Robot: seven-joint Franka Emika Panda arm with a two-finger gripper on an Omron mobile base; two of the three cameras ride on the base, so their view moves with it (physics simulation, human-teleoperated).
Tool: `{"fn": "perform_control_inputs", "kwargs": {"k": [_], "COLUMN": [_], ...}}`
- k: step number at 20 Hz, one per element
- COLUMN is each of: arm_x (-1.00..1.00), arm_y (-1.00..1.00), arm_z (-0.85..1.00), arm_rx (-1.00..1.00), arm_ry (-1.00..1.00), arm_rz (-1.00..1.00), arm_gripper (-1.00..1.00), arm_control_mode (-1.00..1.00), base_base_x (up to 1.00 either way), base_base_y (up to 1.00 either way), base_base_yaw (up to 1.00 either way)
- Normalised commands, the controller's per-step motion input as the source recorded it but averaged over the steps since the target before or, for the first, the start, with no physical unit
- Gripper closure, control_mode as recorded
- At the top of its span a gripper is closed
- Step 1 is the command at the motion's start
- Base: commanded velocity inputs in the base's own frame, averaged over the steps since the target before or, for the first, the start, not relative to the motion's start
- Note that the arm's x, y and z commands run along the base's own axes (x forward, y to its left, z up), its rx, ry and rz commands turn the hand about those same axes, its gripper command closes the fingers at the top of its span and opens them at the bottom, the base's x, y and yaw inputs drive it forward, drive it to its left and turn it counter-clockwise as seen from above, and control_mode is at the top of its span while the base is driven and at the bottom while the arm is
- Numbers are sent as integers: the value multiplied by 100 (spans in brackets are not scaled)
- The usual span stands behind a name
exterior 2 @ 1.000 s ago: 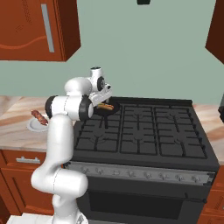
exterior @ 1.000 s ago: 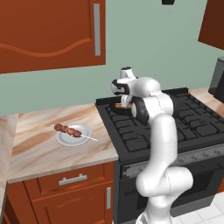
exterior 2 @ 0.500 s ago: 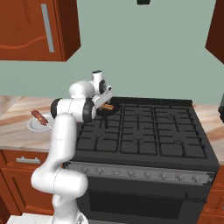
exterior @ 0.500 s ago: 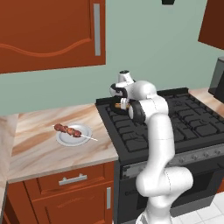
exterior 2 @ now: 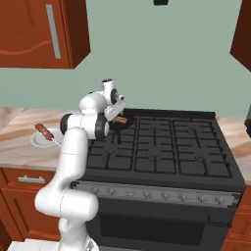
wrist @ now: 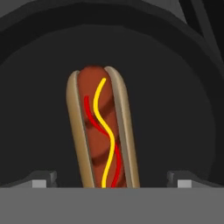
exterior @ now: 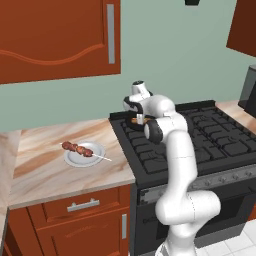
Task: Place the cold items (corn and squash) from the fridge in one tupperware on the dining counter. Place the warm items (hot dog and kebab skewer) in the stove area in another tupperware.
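hovering spread wide above the hot dog (wrist: 103, 131), which lies in a dark pan (exterior 2: 120, 122) on the stove area (exterior 2: 162, 152), the claw (wrist: 109, 179) should descend straight, straddling the bun's sides before pinching. the hand view reveals the mustard and ketchup lines; the left base view adds the kebab skewer (exterior: 77, 148) on its plate (exterior: 85, 154) on the counter (exterior: 60, 165).

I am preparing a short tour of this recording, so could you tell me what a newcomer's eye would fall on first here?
The white arm bends over the black stove, its open gripper poised right above the hot dog, which lies in a dark pan at the back left burner. On the counter to the left, a kebab skewer rests on a white plate.
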Motion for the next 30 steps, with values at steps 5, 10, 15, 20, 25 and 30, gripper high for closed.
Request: {"fn": "perform_control_inputs", "kwargs": {"k": [5,10,15,20,25,30], "arm_x": [0,-8,0,0,0,-29], "arm_y": [0,0,0,0,0,0], "arm_z": [-11,-22,-10,-14,-1,0], "arm_rx": [0,1,1,1,0,0], "arm_ry": [5,1,0,0,0,0], "arm_rz": [4,0,1,2,0,-12], "arm_gripper": [-100,-100,-100,100,100,100], "arm_control_mode": [-100,-100,-100,-100,-100,-100], "base_base_x": [0,0,0,0,0,0], "base_base_y": [0,0,0,0,0,0], "base_base_yaw": [0,0,0,0,0,0]}}
